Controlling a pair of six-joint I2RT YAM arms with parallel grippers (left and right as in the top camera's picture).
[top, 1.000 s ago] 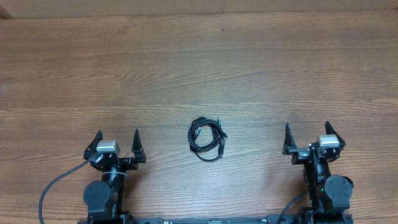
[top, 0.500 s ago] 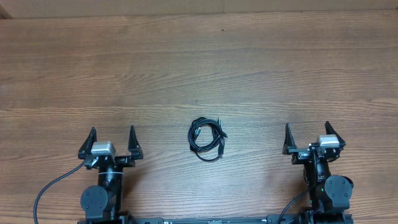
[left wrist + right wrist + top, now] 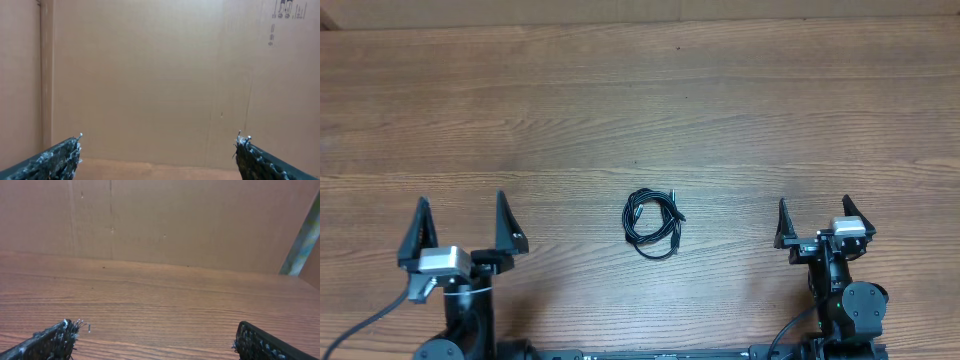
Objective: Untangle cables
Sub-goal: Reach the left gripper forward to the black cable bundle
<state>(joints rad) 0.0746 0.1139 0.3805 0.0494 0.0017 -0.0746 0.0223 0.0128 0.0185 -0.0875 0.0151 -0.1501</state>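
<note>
The cables (image 3: 652, 223) lie as one small coiled black bundle on the wooden table, near the middle, in the overhead view only. My left gripper (image 3: 460, 220) is open and empty at the front left, well left of the bundle; its fingertips (image 3: 159, 141) frame a cardboard wall. My right gripper (image 3: 812, 216) is open and empty at the front right, right of the bundle; its fingertips (image 3: 156, 332) frame bare table. Neither wrist view shows the cables.
A brown cardboard wall (image 3: 175, 220) stands along the table's far edge. The wooden table (image 3: 640, 110) stretches wide behind the bundle. A thick black arm wire (image 3: 365, 325) loops at the front left.
My left arm has moved left and risen, so its fingers look larger and farther from the bundle. The right arm and the cables have not moved.
</note>
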